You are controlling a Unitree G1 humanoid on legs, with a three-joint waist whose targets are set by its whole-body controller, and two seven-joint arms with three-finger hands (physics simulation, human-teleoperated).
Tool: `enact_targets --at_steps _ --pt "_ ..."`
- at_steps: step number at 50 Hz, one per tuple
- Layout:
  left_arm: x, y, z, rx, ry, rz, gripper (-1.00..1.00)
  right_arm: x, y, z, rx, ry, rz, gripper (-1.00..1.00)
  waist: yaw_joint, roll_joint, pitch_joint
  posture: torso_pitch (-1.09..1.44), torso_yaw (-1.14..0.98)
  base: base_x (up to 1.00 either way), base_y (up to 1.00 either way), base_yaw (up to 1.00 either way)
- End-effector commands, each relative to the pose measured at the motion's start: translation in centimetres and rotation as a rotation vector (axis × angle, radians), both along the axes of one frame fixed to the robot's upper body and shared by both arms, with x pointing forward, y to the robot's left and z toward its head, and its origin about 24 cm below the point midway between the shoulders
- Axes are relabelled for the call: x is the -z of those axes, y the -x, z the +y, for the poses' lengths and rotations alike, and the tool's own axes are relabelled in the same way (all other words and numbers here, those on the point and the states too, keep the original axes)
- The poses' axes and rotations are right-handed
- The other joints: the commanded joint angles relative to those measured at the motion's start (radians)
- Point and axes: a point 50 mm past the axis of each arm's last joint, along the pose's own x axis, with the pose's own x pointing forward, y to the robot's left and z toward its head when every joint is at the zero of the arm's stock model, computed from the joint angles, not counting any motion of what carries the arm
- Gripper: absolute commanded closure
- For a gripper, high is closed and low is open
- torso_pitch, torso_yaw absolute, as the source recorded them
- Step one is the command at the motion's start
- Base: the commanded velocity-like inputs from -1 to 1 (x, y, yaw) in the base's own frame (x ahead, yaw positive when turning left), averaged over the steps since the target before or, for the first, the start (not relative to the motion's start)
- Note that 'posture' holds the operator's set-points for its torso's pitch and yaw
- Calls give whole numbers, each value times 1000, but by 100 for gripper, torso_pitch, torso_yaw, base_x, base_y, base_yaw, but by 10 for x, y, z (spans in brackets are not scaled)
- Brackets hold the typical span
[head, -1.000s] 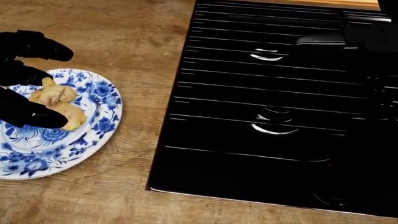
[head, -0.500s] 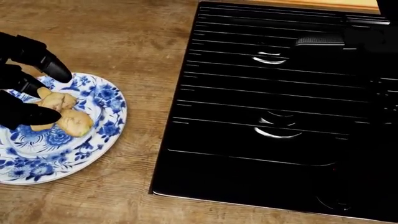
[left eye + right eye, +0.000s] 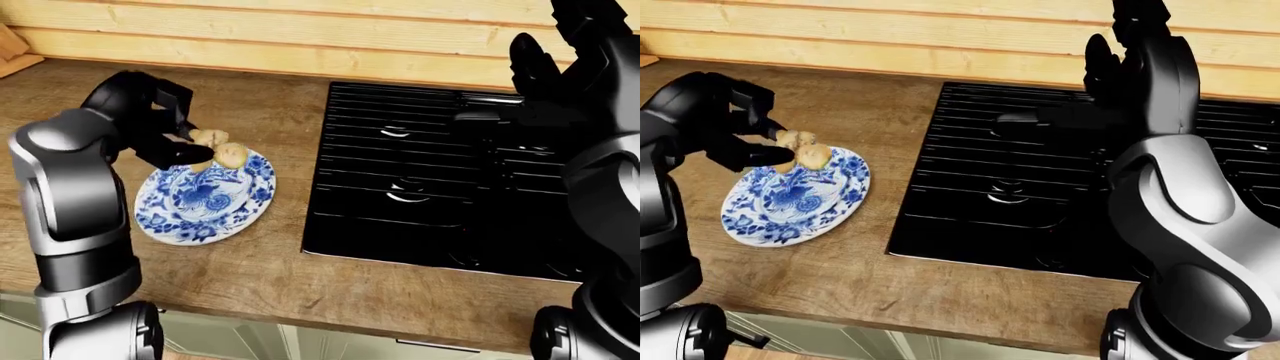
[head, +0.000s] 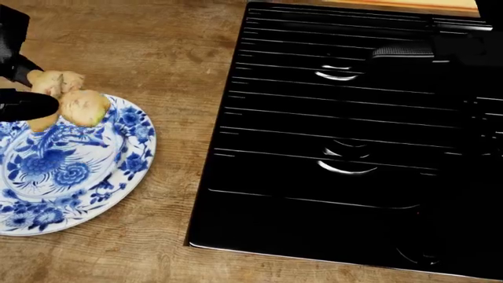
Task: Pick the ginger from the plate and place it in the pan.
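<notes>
The knobbly tan ginger [image 4: 69, 99] hangs just above the upper rim of the blue-and-white plate [image 4: 130, 160], held by my left hand [image 4: 39, 89], whose black fingers are shut round its left side. In the left-eye view the ginger [image 3: 220, 151] is clearly lifted off the plate [image 3: 215, 217]. The grey piece [image 4: 404, 51] over the black stove is part of my right hand; the pan's dark body is hard to tell from the stove top. My right hand [image 3: 1130, 52] is raised over the stove's right part, open and holding nothing.
The black ribbed stove [image 4: 330, 153] fills the right of the head view, set into a wooden counter [image 4: 165, 53]. A pale wooden wall [image 3: 300, 45] runs along the top of the eye views. The counter's edge [image 3: 300, 315] lies along the bottom.
My left hand has shut on the ginger and lifted it off the plate's middle, toward the top of the head view. The right hand and stove stay where they were.
</notes>
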Motion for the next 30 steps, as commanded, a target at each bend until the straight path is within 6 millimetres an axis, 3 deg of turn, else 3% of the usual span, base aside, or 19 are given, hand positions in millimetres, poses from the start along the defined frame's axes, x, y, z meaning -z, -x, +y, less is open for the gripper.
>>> enact_targets --at_steps 1,12,14,18,30 --pt "-18 5 -3 -3 22 -73 100 -11 5 -3 17 -5 -65 -100 -1 4 -23 0 0 0 0 0" --pt "-20 6 -4 -19 105 -94 100 -20 13 -1 82 44 -34 -100 0 7 -18 0 0 0 0 0" --pt "-20 6 -5 -19 109 -95 100 -21 14 0 81 45 -33 -100 -10 18 -47 0 0 -22 0 0" --pt "-22 7 -5 -18 112 -96 100 -21 15 0 78 47 -33 -100 -16 23 -56 0 0 -24 0 0" --pt "-22 6 -3 -17 111 -94 100 -21 13 -1 76 45 -31 -100 -21 17 -29 0 0 -16 0 0"
